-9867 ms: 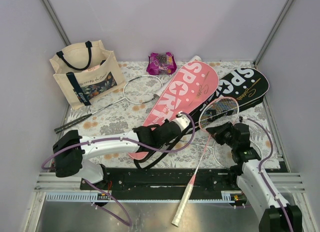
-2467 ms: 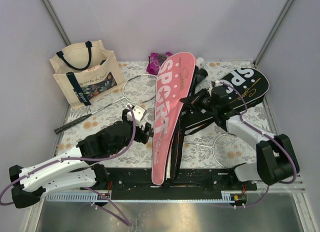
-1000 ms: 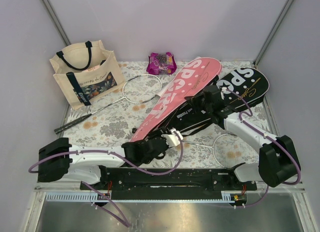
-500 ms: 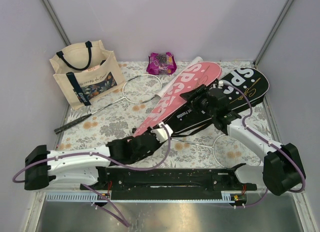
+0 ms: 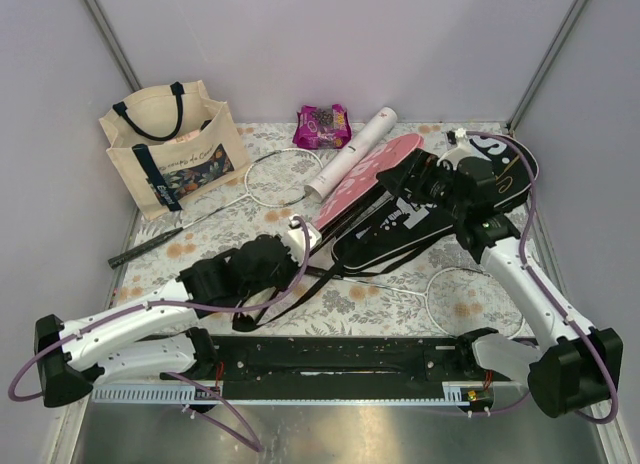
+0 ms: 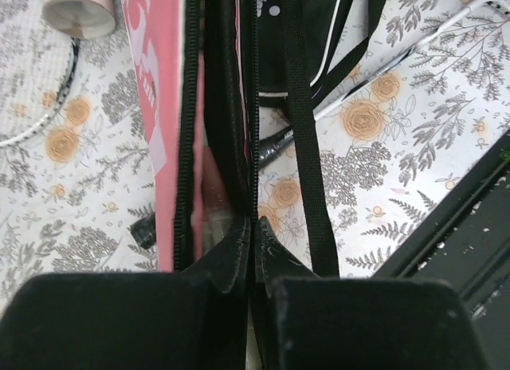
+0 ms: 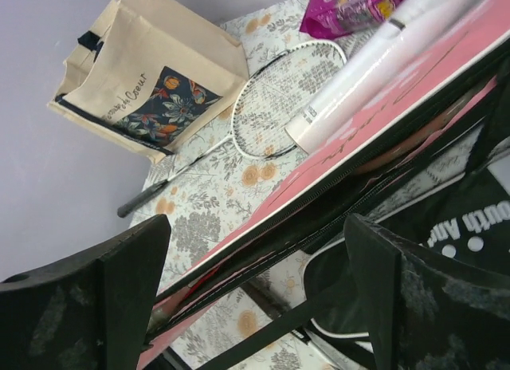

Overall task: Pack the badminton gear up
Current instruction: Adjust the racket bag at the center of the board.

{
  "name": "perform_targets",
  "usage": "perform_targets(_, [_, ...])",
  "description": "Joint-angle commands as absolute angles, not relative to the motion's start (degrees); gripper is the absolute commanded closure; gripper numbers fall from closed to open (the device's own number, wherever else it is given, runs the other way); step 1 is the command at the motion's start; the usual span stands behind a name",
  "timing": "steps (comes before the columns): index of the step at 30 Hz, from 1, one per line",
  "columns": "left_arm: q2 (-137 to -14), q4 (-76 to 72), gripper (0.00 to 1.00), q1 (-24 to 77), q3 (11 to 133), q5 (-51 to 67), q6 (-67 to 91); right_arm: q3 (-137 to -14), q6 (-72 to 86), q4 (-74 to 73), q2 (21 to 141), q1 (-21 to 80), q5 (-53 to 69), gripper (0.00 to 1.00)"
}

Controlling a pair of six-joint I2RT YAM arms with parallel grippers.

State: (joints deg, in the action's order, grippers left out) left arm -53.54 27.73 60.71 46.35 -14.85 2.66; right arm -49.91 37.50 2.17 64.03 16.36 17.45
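Overhead, the left gripper [image 5: 305, 242] is clamped on the near end of the pink cover [image 5: 375, 166], which stands on edge across the table [image 5: 220, 234]. The right gripper [image 5: 405, 179] gapes at its far part, above the black cover [image 5: 445, 214]. A tube [image 5: 350, 154] lies just behind the pink cover. One racket [image 5: 285, 177] lies near the tote [image 5: 170, 149], another [image 5: 462, 289] at the right.

From the left wrist, the fingers [image 6: 231, 250] are pressed together on the pink cover's [image 6: 155, 107] zip edge, with a strap [image 6: 307, 147] beside them.

From the right wrist, the fingers [image 7: 103, 306] are spread wide and grip nothing. The pink cover [image 7: 358, 123] runs beyond them, with the tube [image 7: 382, 59] against it.
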Motion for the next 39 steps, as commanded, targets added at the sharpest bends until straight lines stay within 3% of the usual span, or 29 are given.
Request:
perform_targets(1, [-50.54,28.12,1.0,58.54,50.71,-8.01,6.23,-56.86,23.3,-8.61,62.93,15.82,17.85,0.0])
perform_targets(6, [-48.43,28.48,1.0,57.57,51.24,-5.01,7.38,-56.08,21.28,-8.61,65.47,12.48,12.4,0.12])
perform_targets(13, [-46.76,29.18,1.0,57.3,50.36,-5.01,8.08,-52.83,27.67,-0.63,74.44,9.49,25.13,0.12])
perform_targets(22, [-44.91,28.92,1.0,56.78,49.13,-4.83,9.49,-48.6,34.8,18.71,82.87,9.05,30.75,0.17])
perform_targets(24, [-44.39,28.83,1.0,56.69,48.87,-5.01,9.75,-48.08,37.43,22.22,83.93,8.96,34.09,0.22])
perform_targets(29, [-44.56,28.48,1.0,56.34,47.64,-5.8,9.67,-44.22,48.05,34.52,82.62,8.97,39.46,0.65])
perform_targets(31, [-44.74,27.69,1.0,56.25,46.59,-5.89,9.41,-43.07,53.85,37.87,81.65,8.96,39.64,0.74])
perform_targets(39, [-45.79,25.23,1.0,55.81,44.04,-3.34,9.4,-48.94,63.46,42.55,82.17,10.72,38.32,0.74])
